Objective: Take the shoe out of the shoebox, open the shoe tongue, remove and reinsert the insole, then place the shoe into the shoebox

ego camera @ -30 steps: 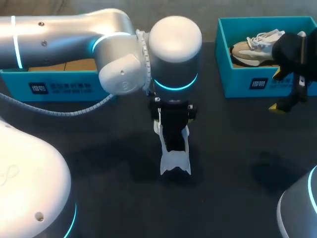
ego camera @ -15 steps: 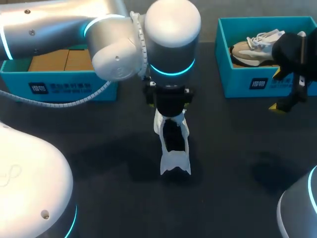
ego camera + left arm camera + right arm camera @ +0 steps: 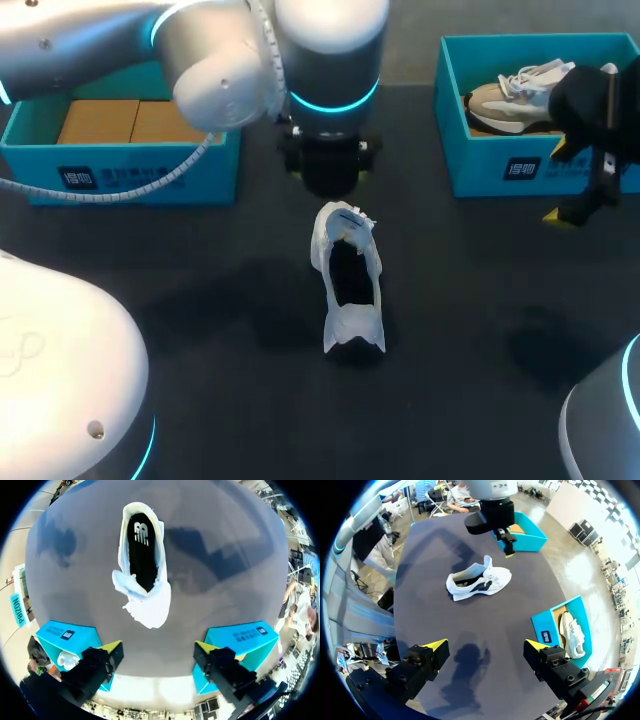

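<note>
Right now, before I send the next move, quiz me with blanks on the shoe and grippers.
The gripper closest to the white shoe on the table is my ____ one. The left gripper and the right gripper are both ____. The insole in that shoe is ____. The second shoe lies in the ____ shoebox.
Missing: left; open; black; right.

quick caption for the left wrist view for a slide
Open left hand hovering above the white shoe on the dark table, black insole visible inside.
</note>
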You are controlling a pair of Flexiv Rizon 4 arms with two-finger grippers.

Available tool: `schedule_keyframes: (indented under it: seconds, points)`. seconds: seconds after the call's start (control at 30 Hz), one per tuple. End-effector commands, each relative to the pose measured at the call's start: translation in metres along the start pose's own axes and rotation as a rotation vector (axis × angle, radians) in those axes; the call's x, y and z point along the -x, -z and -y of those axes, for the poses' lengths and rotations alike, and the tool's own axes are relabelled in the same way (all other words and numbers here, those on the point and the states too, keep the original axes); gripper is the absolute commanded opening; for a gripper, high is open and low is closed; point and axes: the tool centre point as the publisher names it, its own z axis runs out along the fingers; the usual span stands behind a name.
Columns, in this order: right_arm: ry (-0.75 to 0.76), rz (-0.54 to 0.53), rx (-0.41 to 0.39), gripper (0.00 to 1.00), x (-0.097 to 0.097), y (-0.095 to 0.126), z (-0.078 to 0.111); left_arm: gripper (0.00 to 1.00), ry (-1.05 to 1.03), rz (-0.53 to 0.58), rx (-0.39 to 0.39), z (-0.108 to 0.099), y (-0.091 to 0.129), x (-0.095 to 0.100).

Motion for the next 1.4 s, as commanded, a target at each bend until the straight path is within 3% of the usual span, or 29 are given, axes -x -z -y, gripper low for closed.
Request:
schedule_keyframes:
  seconds: [0.03, 0.07, 0.1, 0.2, 0.23, 0.27, 0.37, 0.7, 1.0, 1.4]
  points:
    - [0.000, -0.003, -0.003, 1.00, 0.002, -0.001, -0.001, 0.66, -0.004, -0.008, -0.013, -0.010, -0.004, 0.006]
    - [0.000, -0.003, -0.003, 1.00, 0.002, -0.001, -0.001, 0.62, -0.007, -0.006, -0.017, -0.011, -0.004, 0.007]
    - [0.000, -0.003, -0.003, 1.00, 0.002, -0.001, -0.001, 0.48, -0.008, -0.003, -0.022, -0.012, -0.005, 0.009]
    - [0.000, -0.003, -0.003, 1.00, 0.002, -0.001, -0.001, 0.44, -0.013, 0.006, -0.038, -0.013, -0.008, 0.013]
    - [0.000, -0.003, -0.003, 1.00, 0.002, -0.001, -0.001, 0.35, -0.014, 0.008, -0.038, -0.013, -0.009, 0.014]
    - [0.000, -0.003, -0.003, 1.00, 0.002, -0.001, -0.001, 0.33, -0.018, 0.008, -0.041, -0.012, -0.011, 0.015]
    - [0.000, -0.003, -0.003, 1.00, 0.002, -0.001, -0.001, 0.36, -0.024, 0.018, -0.061, -0.007, -0.016, 0.020]
    - [0.000, -0.003, -0.003, 1.00, 0.002, -0.001, -0.001, 0.35, -0.036, 0.034, -0.144, 0.017, -0.044, 0.034]
    - [0.000, -0.003, -0.003, 1.00, 0.002, -0.001, -0.001, 0.36, -0.045, 0.045, -0.200, 0.052, -0.051, 0.037]
    - [0.000, -0.003, -0.003, 1.00, 0.002, -0.001, -0.001, 0.37, -0.017, 0.054, -0.260, 0.082, -0.055, 0.032]
